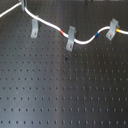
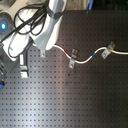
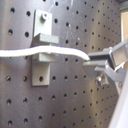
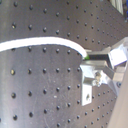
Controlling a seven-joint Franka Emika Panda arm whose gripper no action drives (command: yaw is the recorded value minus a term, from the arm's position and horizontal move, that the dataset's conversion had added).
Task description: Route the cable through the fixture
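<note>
A: Three grey clips are standing in a row on a black perforated board (image 1: 65,95). Where is the cable (image 1: 87,40) lying?

B: In the first exterior view it is running from the top left corner, across all three, to the first exterior view's right edge.

A: And the gripper (image 3: 100,60)?

B: In both wrist views its jaws are pinching the white cord partway along. In the first wrist view the cord is stretching sideways from the fingertips, crossing the fixture (image 3: 42,52), seemingly resting in its slot.

A: Any obstacles?

B: The board is looking bare; in the second exterior view the arm (image 2: 47,25) is covering the clip nearest it.
</note>
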